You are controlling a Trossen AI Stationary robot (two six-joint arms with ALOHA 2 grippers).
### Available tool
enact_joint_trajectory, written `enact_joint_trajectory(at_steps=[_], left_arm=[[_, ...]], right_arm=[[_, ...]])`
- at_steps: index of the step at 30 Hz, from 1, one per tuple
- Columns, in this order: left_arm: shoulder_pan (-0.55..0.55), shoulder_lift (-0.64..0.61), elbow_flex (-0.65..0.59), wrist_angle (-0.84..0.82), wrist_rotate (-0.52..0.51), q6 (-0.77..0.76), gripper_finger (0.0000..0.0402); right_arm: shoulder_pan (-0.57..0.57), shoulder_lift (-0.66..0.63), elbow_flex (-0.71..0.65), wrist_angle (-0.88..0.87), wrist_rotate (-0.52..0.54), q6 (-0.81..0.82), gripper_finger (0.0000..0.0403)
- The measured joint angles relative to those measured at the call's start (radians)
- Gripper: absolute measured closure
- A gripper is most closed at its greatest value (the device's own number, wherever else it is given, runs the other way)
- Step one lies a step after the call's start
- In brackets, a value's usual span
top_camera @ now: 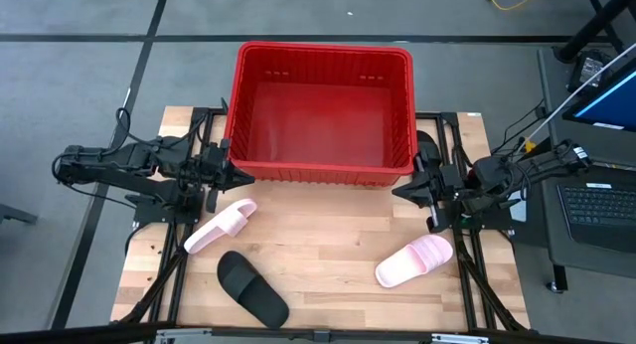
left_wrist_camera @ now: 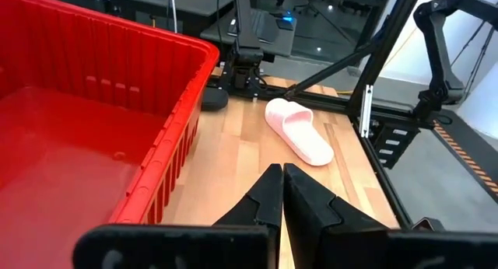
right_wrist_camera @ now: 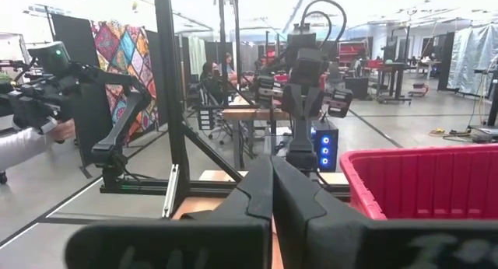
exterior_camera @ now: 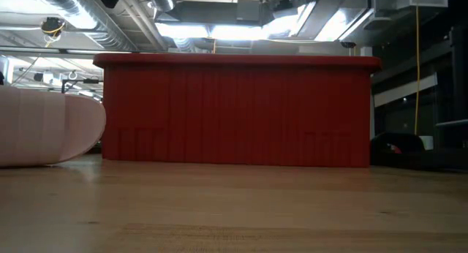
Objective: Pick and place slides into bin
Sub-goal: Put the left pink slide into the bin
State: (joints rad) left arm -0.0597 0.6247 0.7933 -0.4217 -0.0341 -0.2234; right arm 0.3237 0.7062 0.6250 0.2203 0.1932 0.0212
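The red bin [top_camera: 322, 113] stands at the table's far middle, its floor bare; it also shows in the low view [exterior_camera: 234, 110]. One pale pink slide [top_camera: 221, 227] lies left of centre, sole down. A second pink slide [top_camera: 414, 259] lies at the right and shows in the left wrist view [left_wrist_camera: 299, 131]. A black slide [top_camera: 252, 287] lies near the front edge. A dark shape [top_camera: 426, 145] by the bin's right wall may be the other black slide; I cannot tell. My left gripper [top_camera: 231, 172] is shut and empty at the bin's near left corner. My right gripper [top_camera: 397, 190] is shut and empty at its near right corner.
The wooden table top [top_camera: 328, 235] lies bare between the slides. Black frame rails [top_camera: 179, 274] run along both sides of the table. A laptop [top_camera: 596, 200] stands off the table's right side. A person's hand [right_wrist_camera: 58, 129] shows in the room beyond.
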Motion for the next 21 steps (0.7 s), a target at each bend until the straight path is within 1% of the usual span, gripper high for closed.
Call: enact_joint_trajectory(at_steps=[6,12,15,17,21], left_arm=[[0.000,0.000,0.000,0.000,0.000,0.001,0.0395],[0.000,0.000,0.000,0.001,0.000,0.050,0.0394],[0.000,0.000,-0.001,0.006,0.000,0.050,0.0393],[0.000,0.000,-0.001,0.006,0.000,0.026,0.0394],[0.000,0.000,-0.001,0.006,0.000,-0.046,0.0396]], right_arm=[[0.000,0.028,0.000,-0.001,0.000,0.000,0.0397],[0.000,0.048,0.000,0.000,0.000,0.001,0.0397],[0.000,0.051,0.000,0.000,0.000,0.028,0.0397],[0.000,0.051,0.000,0.001,0.000,0.053,0.0397],[0.000,0.051,0.000,0.001,0.000,0.050,0.0397]])
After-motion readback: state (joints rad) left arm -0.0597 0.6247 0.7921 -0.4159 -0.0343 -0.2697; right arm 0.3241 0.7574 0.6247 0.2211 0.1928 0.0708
